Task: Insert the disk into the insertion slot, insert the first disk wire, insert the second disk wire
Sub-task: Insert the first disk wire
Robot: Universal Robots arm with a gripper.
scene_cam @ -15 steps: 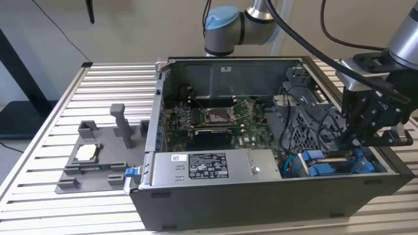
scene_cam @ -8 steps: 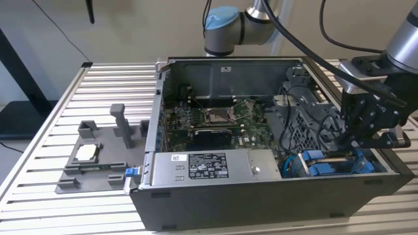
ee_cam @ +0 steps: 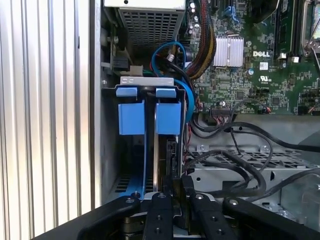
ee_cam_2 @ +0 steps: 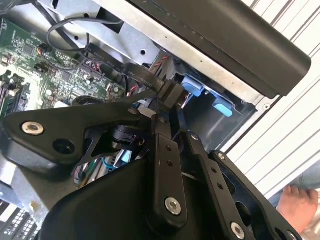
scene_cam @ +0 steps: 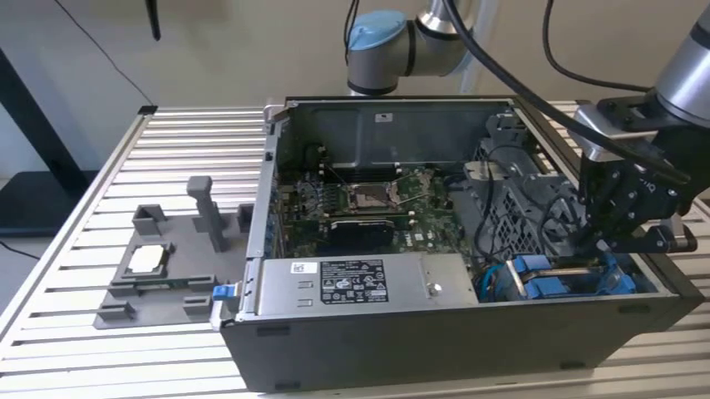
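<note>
Our arm angles down into the dark grey metal computer case, its black gripper pinching a black wire plug beside the blue-fitted grey drive bay.

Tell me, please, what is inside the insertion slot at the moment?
Inside the insertion slot, two blue carrier tabs show, and a black wire connector is held close by. The disk's metal edge shows between those tabs.

One computer case, one power-supply box, one motherboard, one insertion slot, two blue tabs, one fixture.
</note>
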